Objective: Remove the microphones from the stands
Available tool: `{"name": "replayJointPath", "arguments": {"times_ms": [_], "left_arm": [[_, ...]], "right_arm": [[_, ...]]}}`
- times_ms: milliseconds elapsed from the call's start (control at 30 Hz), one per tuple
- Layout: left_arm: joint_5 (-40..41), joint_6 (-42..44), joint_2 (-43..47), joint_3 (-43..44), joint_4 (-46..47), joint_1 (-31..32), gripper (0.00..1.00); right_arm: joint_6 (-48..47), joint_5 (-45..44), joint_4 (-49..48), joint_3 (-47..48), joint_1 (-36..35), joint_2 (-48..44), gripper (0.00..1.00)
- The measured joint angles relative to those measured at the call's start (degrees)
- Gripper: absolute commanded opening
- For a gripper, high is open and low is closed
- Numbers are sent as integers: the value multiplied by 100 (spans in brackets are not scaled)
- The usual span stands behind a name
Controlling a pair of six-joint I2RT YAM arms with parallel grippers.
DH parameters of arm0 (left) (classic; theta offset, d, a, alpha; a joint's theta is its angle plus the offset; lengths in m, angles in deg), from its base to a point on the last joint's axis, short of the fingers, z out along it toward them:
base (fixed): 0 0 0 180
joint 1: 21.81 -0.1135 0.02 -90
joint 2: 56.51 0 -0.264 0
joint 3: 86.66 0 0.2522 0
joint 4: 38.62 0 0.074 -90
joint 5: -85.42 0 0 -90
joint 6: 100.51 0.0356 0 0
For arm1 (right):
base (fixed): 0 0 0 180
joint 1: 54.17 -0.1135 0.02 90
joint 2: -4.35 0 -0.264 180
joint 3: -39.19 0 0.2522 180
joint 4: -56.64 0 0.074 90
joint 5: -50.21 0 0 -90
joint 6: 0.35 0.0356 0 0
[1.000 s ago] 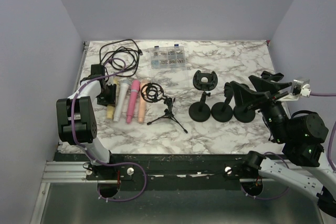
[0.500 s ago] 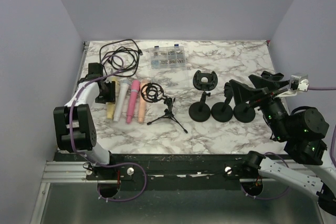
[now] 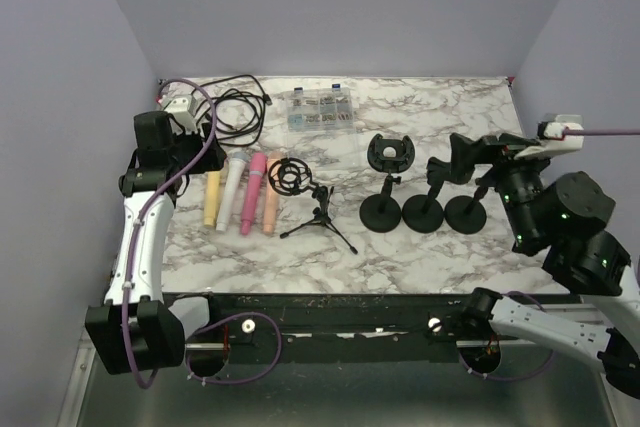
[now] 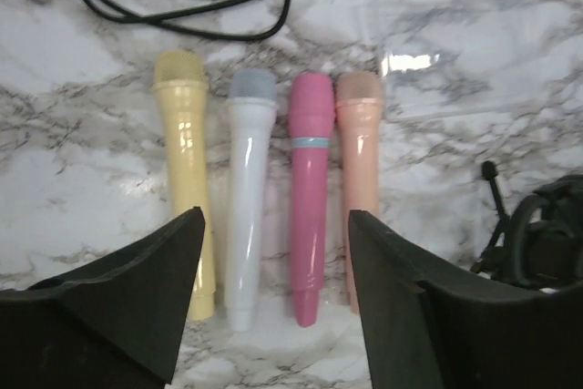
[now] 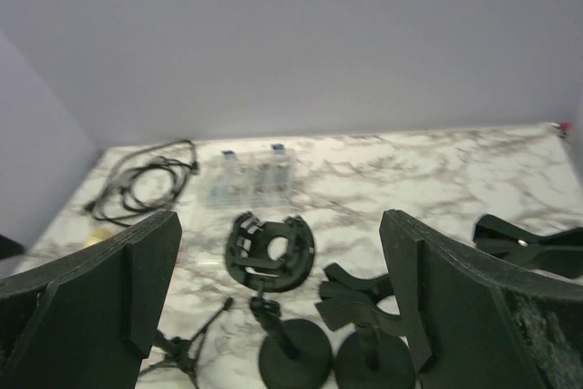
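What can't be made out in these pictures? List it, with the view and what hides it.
Parts box contents: too small in the top view, blurred in both wrist views.
Yellow microphone base: left wrist, partly behind the left fingers.
Tripod stand: left wrist, cut off by the right edge.
Rightmost stand base: right wrist, behind the right fingers.

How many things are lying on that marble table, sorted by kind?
Microphones: 4 (yellow, white, pink, peach)
Round-base stands: 3 (left, middle, right)
Tripod stand: 1
Cable: 1
Clear box of small parts: 1
Total: 10
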Motion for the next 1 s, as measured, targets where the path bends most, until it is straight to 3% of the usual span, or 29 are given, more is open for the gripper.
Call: {"name": "replayJointPath", "arguments": {"times_ms": [267, 700, 800, 1000], "left_arm": [[-1049, -382, 227, 212, 531, 439, 74], [-1882, -332, 1152, -232, 1027, 1342, 75], [-1897, -317, 1381, -319, 1054, 1478, 75], [-1858, -195, 1797, -389, 1051, 1779, 75]], "right_arm": [[-433, -1528, 868, 544, 0, 1388, 97], [-597, -2529, 1467, 1178, 74, 1792, 94], [-614, -2334, 1447, 1386, 564, 2179, 94], [-492, -1276, 1526, 1528, 2212, 2916, 95]]}}
